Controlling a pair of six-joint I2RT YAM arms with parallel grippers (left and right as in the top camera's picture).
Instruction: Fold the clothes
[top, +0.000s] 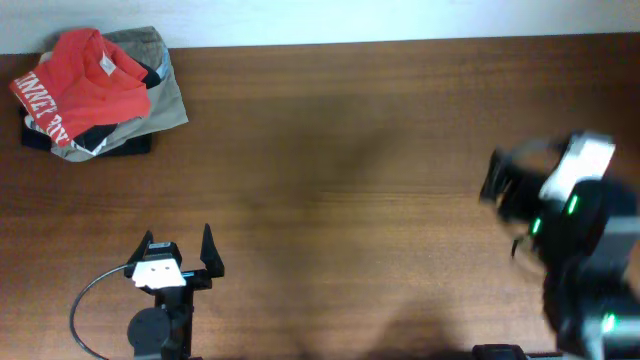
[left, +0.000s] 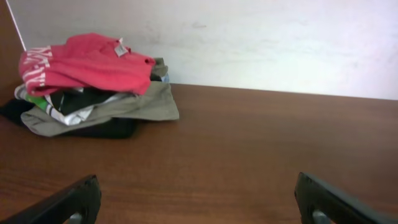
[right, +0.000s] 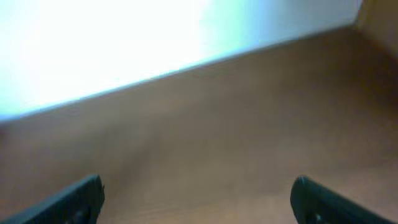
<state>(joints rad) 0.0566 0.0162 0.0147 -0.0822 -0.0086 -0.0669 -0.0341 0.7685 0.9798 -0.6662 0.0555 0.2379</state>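
So, shirt: red-orange short-sleeved cotton T-shirt (top: 85, 78) (left: 87, 62) sits on top of a clothes pile at the far left corner of the table. It is bunched up, not laid flat. White block lettering shows on its left-hand edge and a small neck label faces up.
Pile under it: khaki-olive fabric garment (top: 168, 98) (left: 130, 106) sticks out on the right side. A black garment (top: 125, 147) (left: 109, 129) is at the bottom, touching the tabletop. White and green scraps show between the layers, and I can't tell which piece they belong to.
Left gripper (top: 178, 240) (left: 202, 205): near the front edge, on the left half, pointing toward the back wall. The black fingers (left: 74, 200) are spread wide with only bare wood between them. It holds nothing and is well apart from the pile.
Right gripper (top: 505, 185) (right: 199, 202): at the far right of the table and motion-blurred from overhead. In the wrist view both finger tips sit at the frame corners, spread wide, with nothing between them. It is well apart from the shirt.
Surface: dark brown wooden table (top: 350, 150) (left: 261, 143) (right: 236, 137).
Background: plain white wall (left: 280, 43) runs along the back edge, just behind the pile.
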